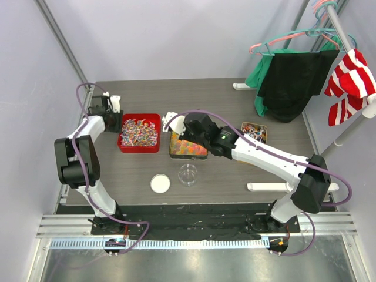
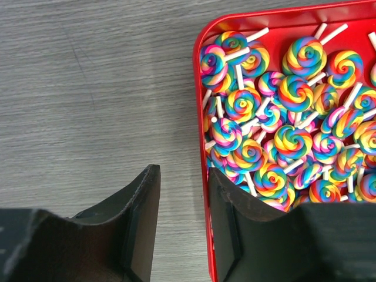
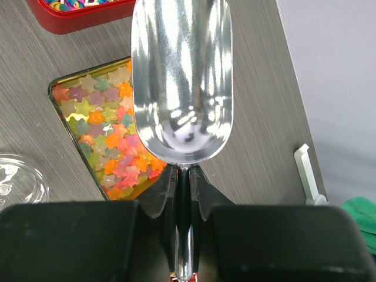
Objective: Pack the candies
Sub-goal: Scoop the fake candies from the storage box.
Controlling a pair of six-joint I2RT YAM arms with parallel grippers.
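A red tray (image 1: 121, 133) holds swirl lollipop candies (image 2: 294, 141). My left gripper (image 2: 183, 170) is open and empty, with one finger (image 2: 144, 223) over the table and the other inside the tray's left wall (image 2: 205, 176); in the top view it (image 1: 113, 122) sits at the tray's left edge. A gold tray (image 3: 54, 97) holds star gummy candies (image 3: 106, 141). My right gripper (image 3: 183, 176) is shut on the handle of an empty metal scoop (image 3: 182, 76), held over that tray's right side (image 1: 187, 147). A third tray of wrapped candies (image 1: 254, 131) lies behind the right arm.
A clear round container (image 1: 188, 174) and a white lid (image 1: 160, 184) lie near the front. White brackets (image 1: 276, 187) sit at the right. A rack with hangers, green and black garments (image 1: 291, 82) and a red-striped cloth (image 1: 351, 82) stands at the back right.
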